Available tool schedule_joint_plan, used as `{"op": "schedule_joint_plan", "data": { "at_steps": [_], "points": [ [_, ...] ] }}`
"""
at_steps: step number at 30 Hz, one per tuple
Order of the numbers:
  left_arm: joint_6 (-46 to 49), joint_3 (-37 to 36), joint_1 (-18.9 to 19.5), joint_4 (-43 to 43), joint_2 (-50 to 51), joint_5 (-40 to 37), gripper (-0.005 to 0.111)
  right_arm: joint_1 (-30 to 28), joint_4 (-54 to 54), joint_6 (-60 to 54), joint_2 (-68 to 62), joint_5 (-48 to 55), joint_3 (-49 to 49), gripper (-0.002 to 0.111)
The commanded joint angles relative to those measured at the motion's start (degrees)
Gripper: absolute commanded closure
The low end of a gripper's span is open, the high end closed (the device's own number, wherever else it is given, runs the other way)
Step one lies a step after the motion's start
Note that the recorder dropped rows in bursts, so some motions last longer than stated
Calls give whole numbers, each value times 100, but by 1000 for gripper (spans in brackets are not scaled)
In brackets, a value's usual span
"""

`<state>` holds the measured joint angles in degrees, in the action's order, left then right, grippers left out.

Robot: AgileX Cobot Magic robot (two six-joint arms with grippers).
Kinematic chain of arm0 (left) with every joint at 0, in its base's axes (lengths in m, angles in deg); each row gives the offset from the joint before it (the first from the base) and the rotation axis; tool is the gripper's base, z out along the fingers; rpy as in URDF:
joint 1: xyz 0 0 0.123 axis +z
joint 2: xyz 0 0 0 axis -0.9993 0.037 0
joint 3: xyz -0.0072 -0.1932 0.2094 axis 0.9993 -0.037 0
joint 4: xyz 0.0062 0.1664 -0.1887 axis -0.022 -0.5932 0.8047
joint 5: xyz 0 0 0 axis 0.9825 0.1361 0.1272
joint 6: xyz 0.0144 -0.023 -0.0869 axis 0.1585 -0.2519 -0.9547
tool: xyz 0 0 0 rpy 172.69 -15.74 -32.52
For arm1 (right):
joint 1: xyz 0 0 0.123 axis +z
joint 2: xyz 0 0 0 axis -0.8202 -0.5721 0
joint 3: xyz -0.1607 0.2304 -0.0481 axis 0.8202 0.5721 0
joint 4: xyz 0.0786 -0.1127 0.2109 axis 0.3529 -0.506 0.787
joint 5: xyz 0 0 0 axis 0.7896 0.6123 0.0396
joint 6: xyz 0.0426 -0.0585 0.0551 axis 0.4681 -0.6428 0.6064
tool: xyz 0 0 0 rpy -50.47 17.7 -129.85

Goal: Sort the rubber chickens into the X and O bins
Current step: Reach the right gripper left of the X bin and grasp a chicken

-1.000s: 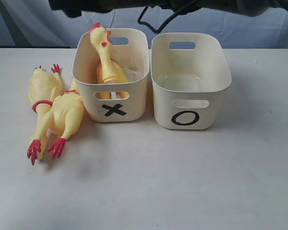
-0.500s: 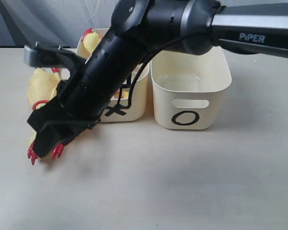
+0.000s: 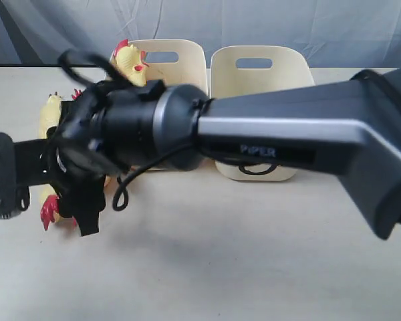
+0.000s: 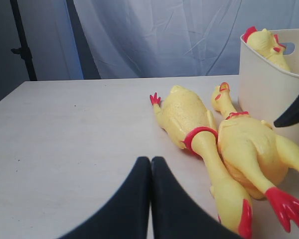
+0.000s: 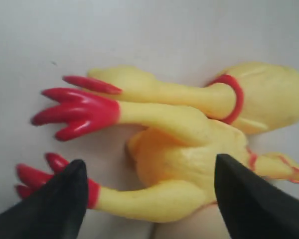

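One second has brought the right gripper down, jaws apart above the rubber chicken lying just left of the X bin, so a pick looks imminent; the left gripper is closed and empty.

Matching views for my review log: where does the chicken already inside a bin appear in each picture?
Exterior view: the binned chicken shows its head at upper left.
Left wrist view: same chicken, upper right corner, inside the bin.
Right wrist view: not in it.
Shared landmark: the red-ringed chicken lying on the table, seen in all three.
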<state>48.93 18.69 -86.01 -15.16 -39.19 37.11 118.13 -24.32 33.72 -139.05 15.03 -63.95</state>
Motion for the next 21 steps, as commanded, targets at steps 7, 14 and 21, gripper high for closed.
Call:
{"op": "schedule_joint_plan", "data": {
  "at_steps": [7, 14, 21],
  "points": [
    [-30, 40, -20, 36, -30, 75, 107, 34, -2869, 2314, -409, -112, -443, 41],
    [-30, 40, -20, 36, -30, 75, 107, 69, -2678, 2096, -853, 281, -463, 41],
    [-30, 40, -20, 36, -30, 75, 107, 69, -2678, 1718, -1309, -301, -463, 44]
  ]
}}
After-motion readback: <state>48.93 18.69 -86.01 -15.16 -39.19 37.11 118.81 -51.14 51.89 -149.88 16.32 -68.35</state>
